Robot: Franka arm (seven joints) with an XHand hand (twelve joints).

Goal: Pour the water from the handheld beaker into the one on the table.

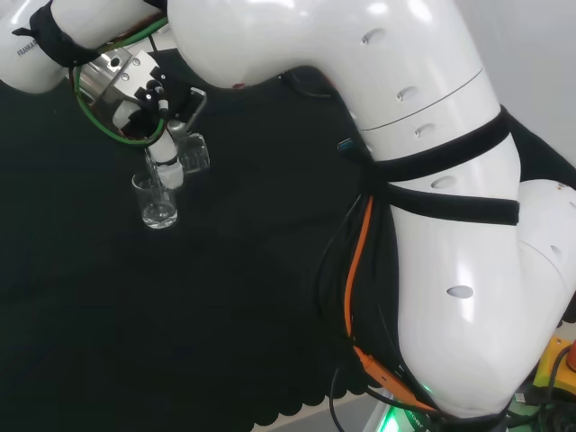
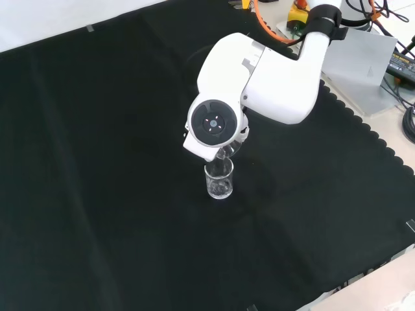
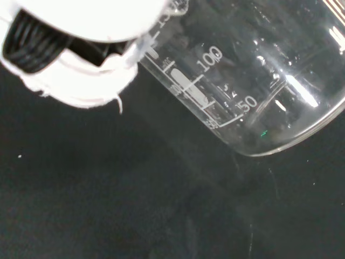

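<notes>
Hand fingers curled round handheld beaker, tilted just above table beaker. Keep lip over receiving rim, tip slowly, avoid glass contact.

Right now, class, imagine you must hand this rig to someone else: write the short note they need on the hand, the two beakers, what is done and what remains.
Hand: shut on the handheld beaker, fingers curled round it.
Handheld beaker: tilted, held just above and beside the table beaker in the head view; the front view puts it right at that beaker's rim.
Table beaker: upright on the black cloth.
Done: beaker carried over and tipped. Whether water is flowing, or how much has gone across, cannot be told.
Left: finish the pour, level the beaker.
</notes>
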